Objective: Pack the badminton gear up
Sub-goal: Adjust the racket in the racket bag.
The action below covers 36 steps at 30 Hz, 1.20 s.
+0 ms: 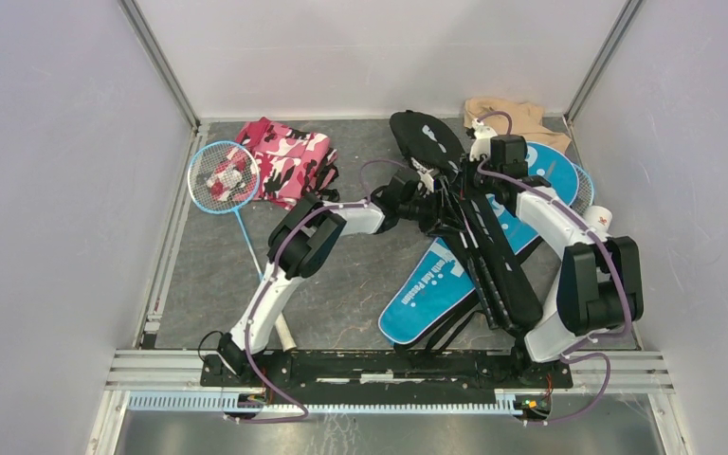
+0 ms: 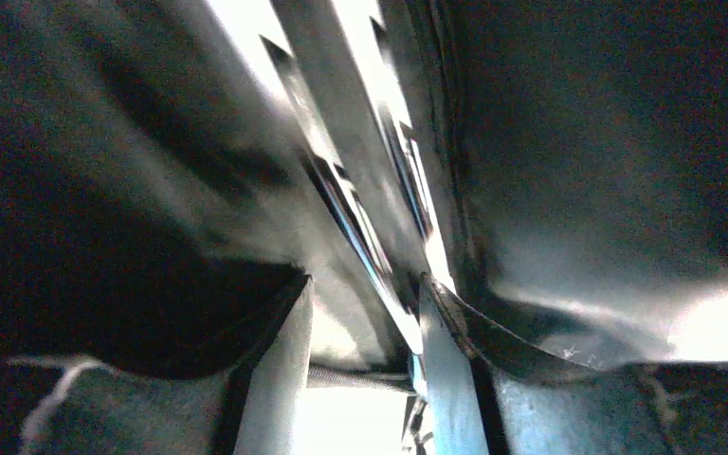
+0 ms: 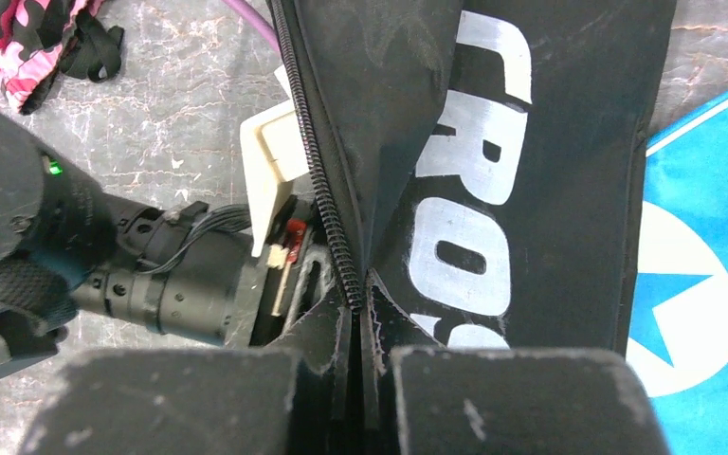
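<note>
The black "CROSSWAY" cover lies slantwise over the blue cover. My right gripper is shut on the black cover's zipper edge. My left gripper reaches under that edge into the cover, where dark fabric surrounds it. Its jaws stand apart, and a thin bluish strip runs close by the right finger. A blue-rimmed racket lies at the far left with a white shuttlecock on its strings. A white tube sits at the right.
Pink camouflage cloth is bunched beside the racket head at the back. Beige cloth lies in the back right corner. Walls close the table on three sides. Both arms meet just right of the middle of the table.
</note>
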Motion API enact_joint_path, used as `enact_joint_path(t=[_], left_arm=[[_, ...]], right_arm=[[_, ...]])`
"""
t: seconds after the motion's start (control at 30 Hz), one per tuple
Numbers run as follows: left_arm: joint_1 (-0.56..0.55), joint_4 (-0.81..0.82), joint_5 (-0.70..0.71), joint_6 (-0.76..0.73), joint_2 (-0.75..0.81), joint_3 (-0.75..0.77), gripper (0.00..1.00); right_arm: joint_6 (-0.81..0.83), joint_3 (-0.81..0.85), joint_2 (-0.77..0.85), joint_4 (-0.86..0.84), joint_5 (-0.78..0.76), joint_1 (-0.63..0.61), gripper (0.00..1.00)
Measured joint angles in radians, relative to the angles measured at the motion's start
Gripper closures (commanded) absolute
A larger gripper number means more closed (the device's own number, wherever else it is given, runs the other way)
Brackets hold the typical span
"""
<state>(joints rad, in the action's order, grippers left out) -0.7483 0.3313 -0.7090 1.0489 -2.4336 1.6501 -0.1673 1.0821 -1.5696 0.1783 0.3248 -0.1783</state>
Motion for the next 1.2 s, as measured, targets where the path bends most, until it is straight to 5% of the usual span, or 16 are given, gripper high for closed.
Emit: enact_joint_path(t=[0.5, 1.03, 1.13, 1.2], left_arm=[[0.018, -0.138, -0.017, -0.337, 0.412, -0.325, 0.4], [0.04, -0.156, 0.106, -0.383, 0.198, -0.215, 0.35], [0.042, -0.13, 0.1, -0.372, 0.161, -0.168, 0.4], [0.042, -0.116, 0.098, -0.357, 0.143, -0.153, 0.52]], right_arm=[[-0.027, 0.078, -0.063, 0.05, 0.046, 0.007, 1.0], [-0.049, 0.075, -0.066, 0.045, 0.066, 0.009, 1.0], [-0.051, 0.064, -0.066, 0.035, 0.068, 0.009, 1.0], [-0.053, 0.058, -0.066, 0.029, 0.069, 0.009, 1.0]])
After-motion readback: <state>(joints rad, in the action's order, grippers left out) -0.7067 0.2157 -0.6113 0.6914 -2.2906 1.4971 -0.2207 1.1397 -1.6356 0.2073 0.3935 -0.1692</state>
